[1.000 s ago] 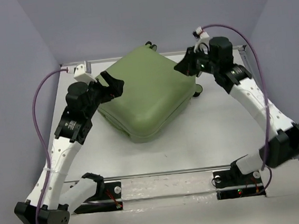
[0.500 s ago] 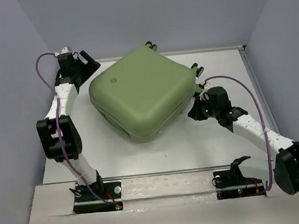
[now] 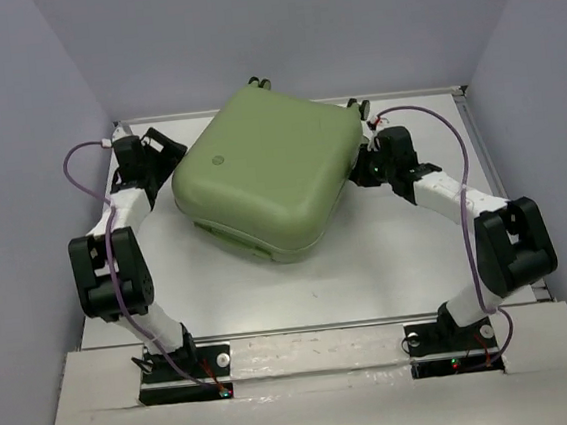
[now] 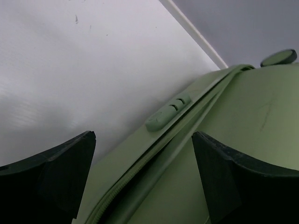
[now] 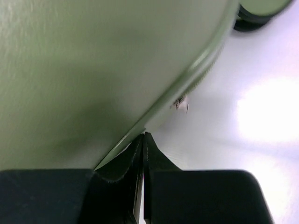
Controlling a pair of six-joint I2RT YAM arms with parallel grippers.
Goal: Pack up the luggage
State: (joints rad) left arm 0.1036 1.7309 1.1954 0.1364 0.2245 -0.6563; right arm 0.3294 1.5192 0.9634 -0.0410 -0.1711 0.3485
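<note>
The luggage (image 3: 264, 169), a smooth light-green hard shell with rounded corners and a zipper seam, lies closed on the white table (image 3: 398, 252). Its round lid emblem (image 3: 216, 161) is too small to read. The left gripper (image 3: 169, 151) gapes wide at the left edge, holding nothing. The right gripper (image 5: 143, 135) is pinched shut at the right seam.

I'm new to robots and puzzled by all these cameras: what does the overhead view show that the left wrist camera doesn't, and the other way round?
Only overhead: the whole closed luggage, both arms, and the right gripper at its right side. Only the left wrist: a close look at the zip seam and a small ridged tab beside it, framed by the left gripper with its fingers wide open. Both: the green shell and the white table.
</note>
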